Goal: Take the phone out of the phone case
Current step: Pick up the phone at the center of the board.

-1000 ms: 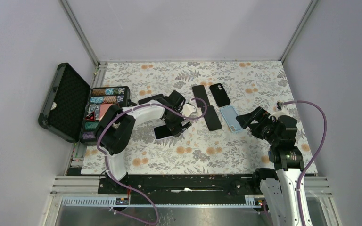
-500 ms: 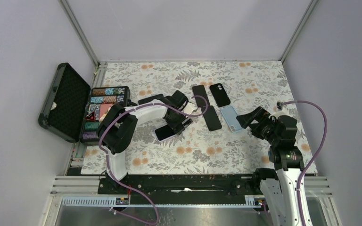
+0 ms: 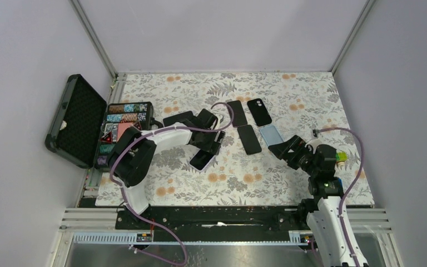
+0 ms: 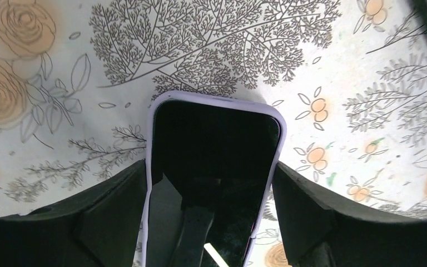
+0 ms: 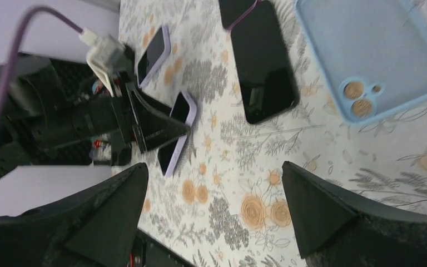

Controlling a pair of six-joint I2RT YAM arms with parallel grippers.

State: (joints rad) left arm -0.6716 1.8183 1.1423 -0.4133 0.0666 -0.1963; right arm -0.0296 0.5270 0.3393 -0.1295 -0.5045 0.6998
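A phone with a dark screen (image 4: pixel 214 133) sits in a lilac phone case (image 4: pixel 278 123). My left gripper (image 4: pixel 208 172) is shut on it, one finger pressed against each long edge of the case. From above, this cased phone (image 3: pixel 203 159) lies left of the table's middle, under the left gripper (image 3: pixel 207 147). The right wrist view shows the same phone (image 5: pixel 178 133) held from the left. My right gripper (image 5: pixel 214 169) hangs open over bare tablecloth with nothing between its fingers; from above, the right gripper (image 3: pixel 282 149) is just near of an empty light blue case (image 3: pixel 271 134).
A bare black phone (image 3: pixel 249 139), another black phone (image 3: pixel 236 113) and a black case (image 3: pixel 259 112) lie behind the middle. A second dark phone (image 3: pixel 178 117) lies at the left. An open black box (image 3: pixel 75 119) holding several patterned cases (image 3: pixel 123 117) stands at the left edge.
My left gripper has closed onto the lilac-cased phone and turned it roughly in place. The right arm has swung left and nearer, its gripper still open.
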